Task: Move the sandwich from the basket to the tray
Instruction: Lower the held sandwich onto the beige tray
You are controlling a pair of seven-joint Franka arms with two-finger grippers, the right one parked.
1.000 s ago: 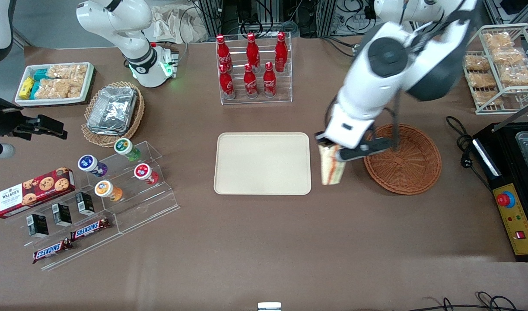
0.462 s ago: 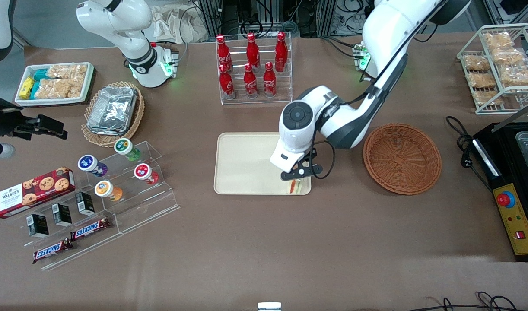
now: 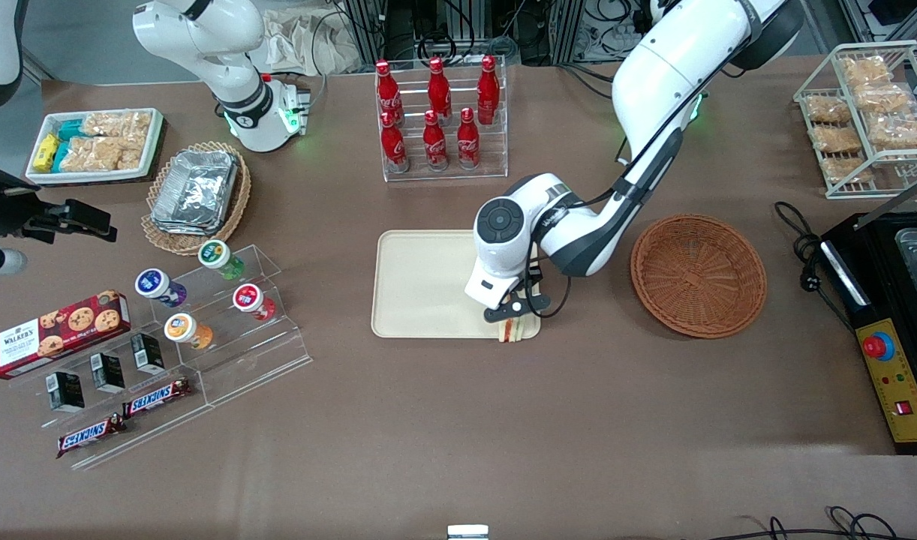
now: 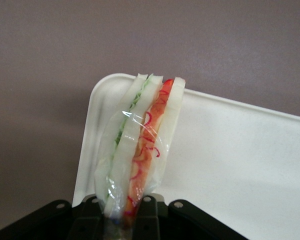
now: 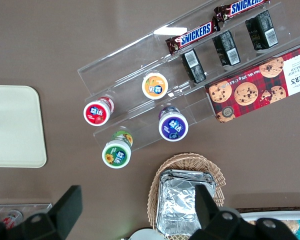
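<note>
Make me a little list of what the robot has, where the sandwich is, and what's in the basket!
gripper: shut on the sandwich, low over the tray's corner nearest the front camera and the basket
sandwich: on edge, in clear wrap, held between the fingers
tray: nothing lying on it yet
basket: nothing inside

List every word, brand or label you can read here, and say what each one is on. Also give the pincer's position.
"SNICKERS": two bars on the clear rack.
"WALKER'S": red cookie box.
"Coca-Cola" script: red bottles, barely readable.
Cup lids, black boxes, control panel: print too small to read.
Sandwich wrapper: no text visible.
The pincer holds the sandwich over the tray corner nearest the basket.
</note>
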